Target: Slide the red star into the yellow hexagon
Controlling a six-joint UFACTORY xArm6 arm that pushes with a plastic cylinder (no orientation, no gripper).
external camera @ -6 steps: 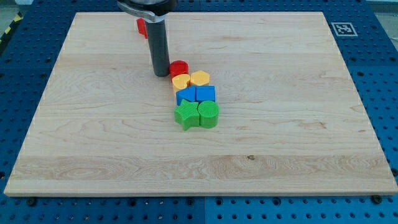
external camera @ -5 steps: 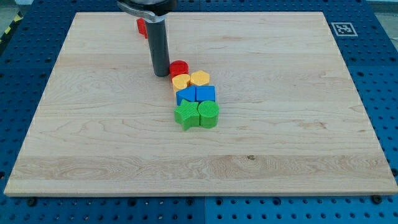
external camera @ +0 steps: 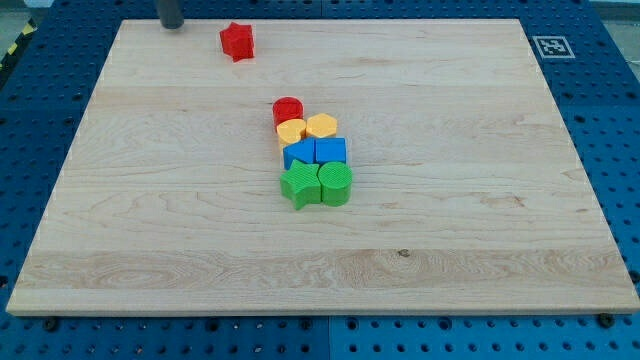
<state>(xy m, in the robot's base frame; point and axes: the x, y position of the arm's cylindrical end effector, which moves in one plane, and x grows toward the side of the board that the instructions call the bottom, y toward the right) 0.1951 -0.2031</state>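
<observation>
The red star [external camera: 237, 41] lies near the view's top left of the wooden board [external camera: 480, 200], alone. The yellow hexagon [external camera: 321, 126] sits at the middle of the board in a tight cluster, well below and to the right of the star. My tip [external camera: 172, 27] is at the board's top edge, to the left of the red star and apart from it. Only the short lower end of the rod shows.
The cluster also holds a red cylinder [external camera: 288, 110] at its top, a second yellow block [external camera: 291, 130] left of the hexagon, a blue block [external camera: 298, 153], a blue cube [external camera: 331, 150], a green star [external camera: 299, 185] and a green cylinder [external camera: 336, 184].
The rod has left its place beside the red cylinder and moved up and left to the board's top edge. The red star, half hidden before, now shows whole. No block has moved.
</observation>
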